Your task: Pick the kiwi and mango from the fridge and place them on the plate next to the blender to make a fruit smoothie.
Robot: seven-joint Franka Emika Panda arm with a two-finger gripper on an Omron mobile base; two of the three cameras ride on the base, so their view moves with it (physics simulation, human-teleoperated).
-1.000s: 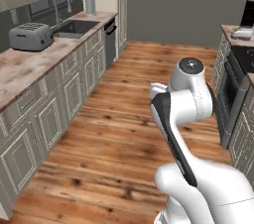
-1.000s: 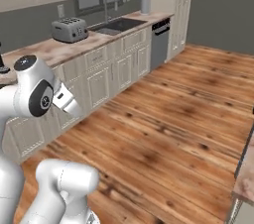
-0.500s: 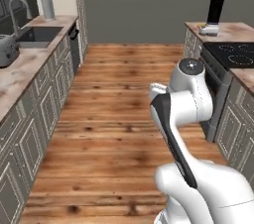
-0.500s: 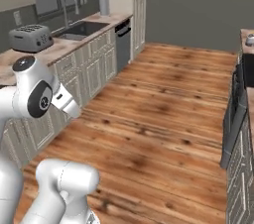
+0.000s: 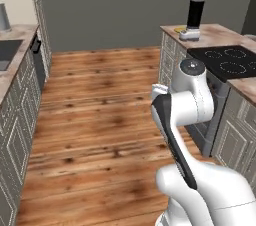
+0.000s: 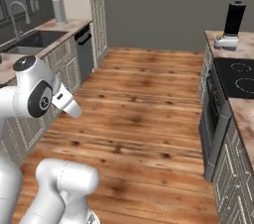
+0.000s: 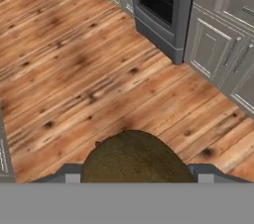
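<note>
hand (image 7: 135, 171): clamped around the brown kiwi (image 7: 135, 158), held above the wooden floor (image 7: 74, 69) | blender (image 5: 194, 19): stood on the far right bench (image 5: 215, 33), beside the yellow plate (image 5: 180, 29)

Kiwi (image 7: 135, 157) lower half cut off at hand view bottom; plate (image 5: 179, 30) largely hidden behind blender (image 5: 194, 18).
</note>
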